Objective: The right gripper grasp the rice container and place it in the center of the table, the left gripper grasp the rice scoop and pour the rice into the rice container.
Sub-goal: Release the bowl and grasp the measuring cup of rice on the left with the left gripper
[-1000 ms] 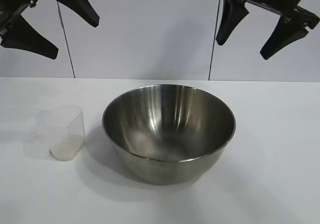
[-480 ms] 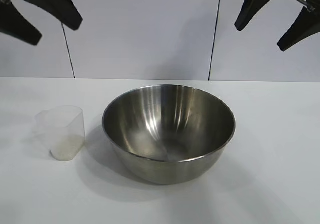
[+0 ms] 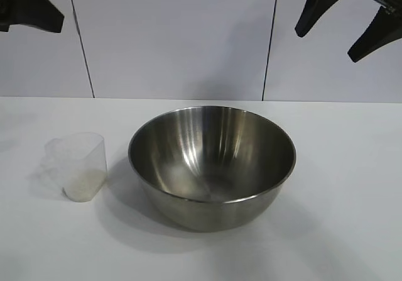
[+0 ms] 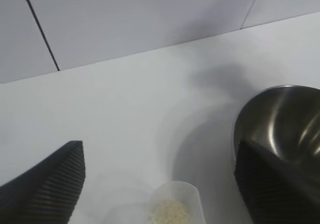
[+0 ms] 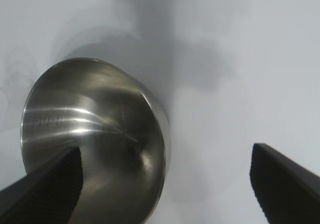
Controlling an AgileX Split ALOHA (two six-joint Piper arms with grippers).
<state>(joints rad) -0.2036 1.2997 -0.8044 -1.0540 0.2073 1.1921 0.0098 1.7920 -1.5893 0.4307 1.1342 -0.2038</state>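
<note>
The rice container (image 3: pixel 212 161), a large shiny steel bowl, stands at the middle of the white table (image 3: pixel 352 187). To its left stands the rice scoop (image 3: pixel 75 165), a small frosted cup with a little rice (image 3: pixel 81 183) at its bottom. My left gripper (image 4: pixel 159 149) hangs high above the scoop (image 4: pixel 176 204), open, with nothing between its fingers; the exterior view shows only one finger (image 3: pixel 34 7) at the top left corner. My right gripper (image 3: pixel 325 45) hangs open, high at the top right. In its wrist view the right gripper (image 5: pixel 165 151) is far above the bowl (image 5: pixel 95 134).
A white panelled wall with dark vertical seams (image 3: pixel 271 42) rises behind the table. Bare tabletop lies to the bowl's right and in front of it.
Both grippers have risen. The left one moved up and to the left, almost out of the exterior view. The right one has held still for the last half second. Bowl and scoop have not moved.
</note>
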